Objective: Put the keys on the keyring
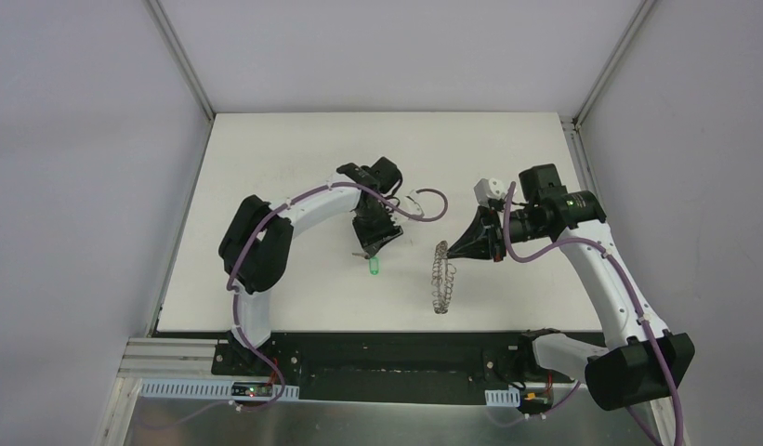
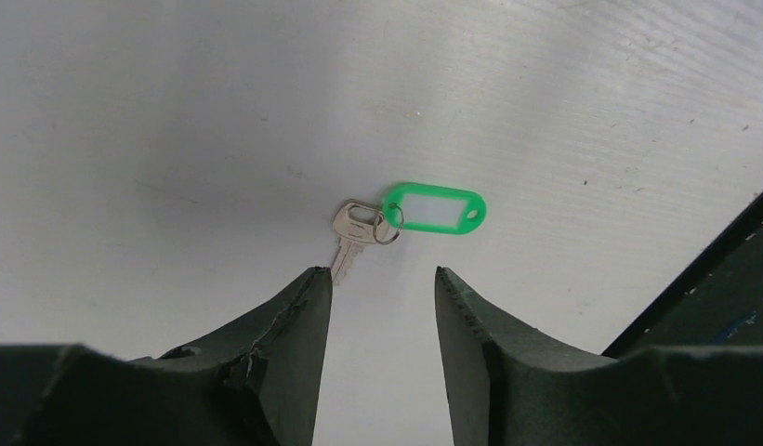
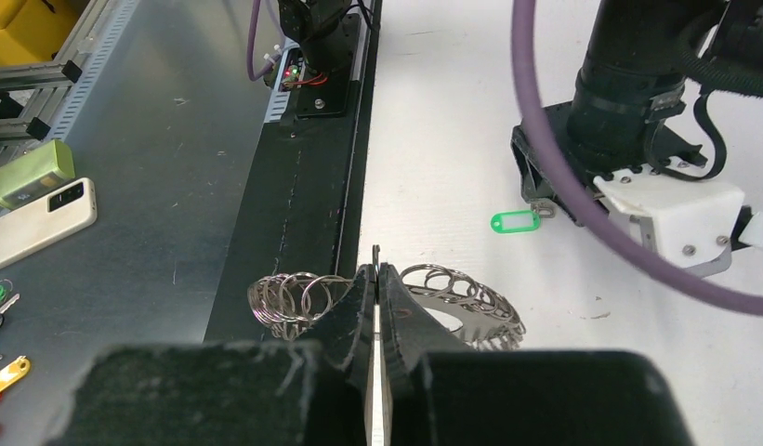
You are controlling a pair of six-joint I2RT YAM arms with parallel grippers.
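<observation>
A white table point(image 1: 266, 167) sits boxed in by pale grey walls. The silver key point(image 2: 351, 232) lies flat on it, linked by a small split ring to a green plastic tag point(image 2: 434, 207). The left gripper point(image 2: 382, 274) hangs just over the key's blade, jaws apart, gripping nothing. Beside it, the right gripper point(image 3: 377, 279) is pinched tight on the keyring point(image 3: 461, 302), holding that loop-fringed metal ring up on edge, near the key but not touching it.

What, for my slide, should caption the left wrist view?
Open left gripper over a green-tagged key on the table.
</observation>
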